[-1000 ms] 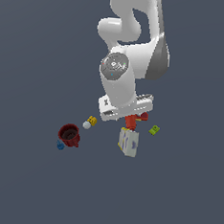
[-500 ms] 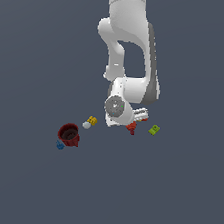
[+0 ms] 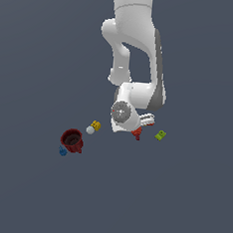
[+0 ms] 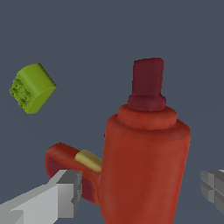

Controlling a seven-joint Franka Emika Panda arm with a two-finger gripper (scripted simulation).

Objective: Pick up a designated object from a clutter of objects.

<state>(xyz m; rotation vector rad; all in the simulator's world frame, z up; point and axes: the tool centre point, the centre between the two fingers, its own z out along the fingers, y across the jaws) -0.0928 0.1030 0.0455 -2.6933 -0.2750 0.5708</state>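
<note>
A red L-shaped tool [image 4: 146, 162] with a dark red cap lies on its side and fills the wrist view. It shows as a small red shape [image 3: 137, 135] under the hand in the exterior view. My gripper [image 4: 140, 194] is open, one finger on each side of the tool's body, low over the floor [image 3: 136, 129]. A green block [image 3: 160, 135] lies just to the exterior view's right of the tool and shows in the wrist view [image 4: 33, 87]. A dark red cup [image 3: 72, 140], a blue bit [image 3: 63, 151] and yellow-and-white bits [image 3: 93, 127] lie to the left. The white-yellow box is hidden.
The arm's white wrist and hand [image 3: 123, 112] hang over the tool and cover the ground behind it. Everything lies on a plain dark grey floor [image 3: 181, 204].
The arm has bent down and lowered the hand onto the red tool. The white-yellow box seen below the hand one second ago no longer shows. The other objects have not moved.
</note>
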